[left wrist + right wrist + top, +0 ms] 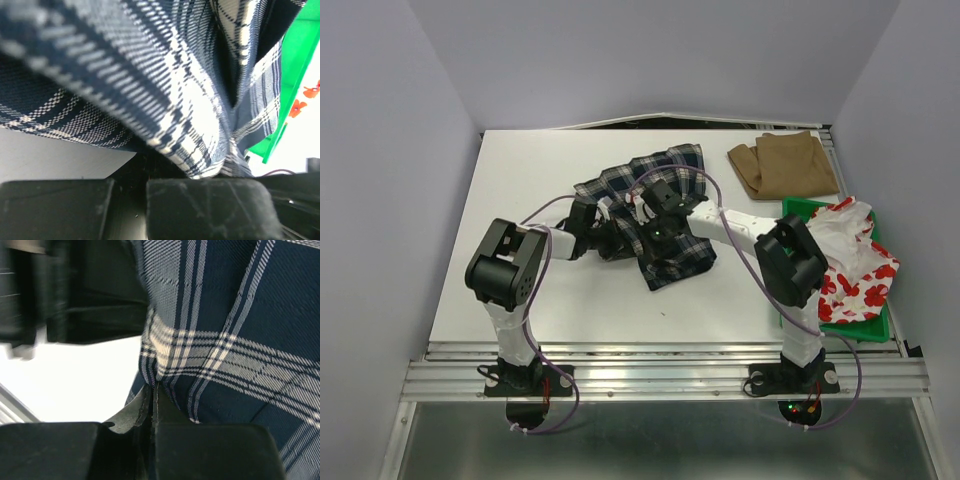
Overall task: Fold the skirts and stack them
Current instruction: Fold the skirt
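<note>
- Your plaid skirt lay in a bumpy heap in the middle of the white table, a bit closer to the far edge than the near one.
- Part of it was lifted up off the table, and the rest lay flat below, reaching toward the near edge.
- Your right pincer was squeezed shut on a fold of the plaid skirt. In the right wrist view, you could see the cloth pinched tight where the two fingers met.
- Your left pincer was right at the left side of the heap. In the left wrist view, the cloth hung down over the fingers, which were shut together. I could not tell if it had hold of the cloth.
- The two pincers sat close together, side by side.
- Your tan skirt lay folded by the far right corner.
- Your flower skirt was bunched up in the green tray at the right edge, spilling over the tray's sides.
</note>
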Motion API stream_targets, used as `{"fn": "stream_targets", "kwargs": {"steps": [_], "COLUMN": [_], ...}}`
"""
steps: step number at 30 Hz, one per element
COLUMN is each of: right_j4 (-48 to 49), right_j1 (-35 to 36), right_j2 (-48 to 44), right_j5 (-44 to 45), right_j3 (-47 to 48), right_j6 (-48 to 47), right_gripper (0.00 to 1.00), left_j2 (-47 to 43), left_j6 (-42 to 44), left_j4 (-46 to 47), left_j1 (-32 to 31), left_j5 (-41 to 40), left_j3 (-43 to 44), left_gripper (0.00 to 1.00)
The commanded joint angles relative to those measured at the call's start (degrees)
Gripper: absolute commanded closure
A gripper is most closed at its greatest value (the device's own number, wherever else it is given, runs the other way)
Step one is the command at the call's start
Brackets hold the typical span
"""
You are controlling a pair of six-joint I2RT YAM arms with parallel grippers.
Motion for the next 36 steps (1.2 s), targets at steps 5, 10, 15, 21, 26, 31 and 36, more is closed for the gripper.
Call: {"fn": "stream_targets", "kwargs": {"steps": [5, 10, 15, 21, 26, 31, 36], "right_j4": [6.6, 8.1, 8.8, 7.6, 5.1, 5.1, 5.1], "right_j1": [0.5, 0.0, 0.0, -1.4, -5.3, -11.3, -14.3], "right_j2": [6.0, 7.9, 8.1, 1.4, -7.1, -12.9, -14.2], "right_j5": [-5.8, -5.9, -9.7, -10.6, -10.1, -16.4, -20.7], "right_j3": [-1.1, 1.8, 6.8, 11.1, 10.7, 4.9, -4.1], "right_j6": [3.6, 5.0, 6.8, 4.8, 2.1, 1.6, -0.9], "right_gripper": [0.99, 0.99, 0.85, 0.34, 0.22, 0.25, 0.39], "left_j2": [-8.1, -14.2, -22.0, -31.5, -35.1, -34.2, -29.8], "left_j6": [12.8, 21.2, 25.4, 31.3, 35.3, 31.6, 25.9], "left_j4": [-17.8, -30.7, -33.9, -29.8, -26.3, -22.2, -15.7], "left_j1": [4.6, 12.0, 17.5, 17.7, 15.4, 5.6, -2.7], "left_j5": [-1.5, -1.6, -2.1, -3.3, -0.3, 2.5, 3.0], "left_j3": [4.9, 8.1, 10.7, 10.4, 10.8, 8.8, 6.0], "left_gripper": [0.69, 0.59, 0.48, 0.27, 0.3, 0.47, 0.58]}}
